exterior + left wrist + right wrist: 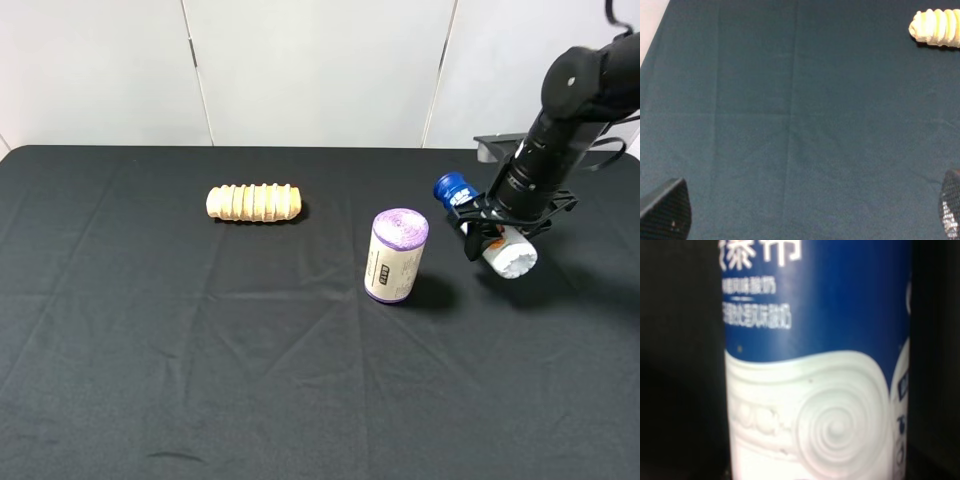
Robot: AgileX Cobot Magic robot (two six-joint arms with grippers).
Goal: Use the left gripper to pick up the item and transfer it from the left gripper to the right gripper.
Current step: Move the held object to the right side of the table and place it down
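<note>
The item (511, 254), a white bottle with a blue cap, hangs tilted above the table at the right, cap pointing to the back left. My right gripper (486, 224) is shut across its middle. In the right wrist view the item (815, 365) fills the frame, showing its blue label with white characters and a white swirl below. My left gripper (807, 215) shows only in the left wrist view, as two black fingertips (665, 215) far apart over bare black cloth, open and holding nothing. The left arm is outside the exterior high view.
A ridged tan bread-like log (254, 203) lies at the back centre-left, also seen as the log (936, 28) in the left wrist view. A purple-topped cream roll (396, 255) stands upright just left of the held bottle. Black cloth (150, 350) covers the table.
</note>
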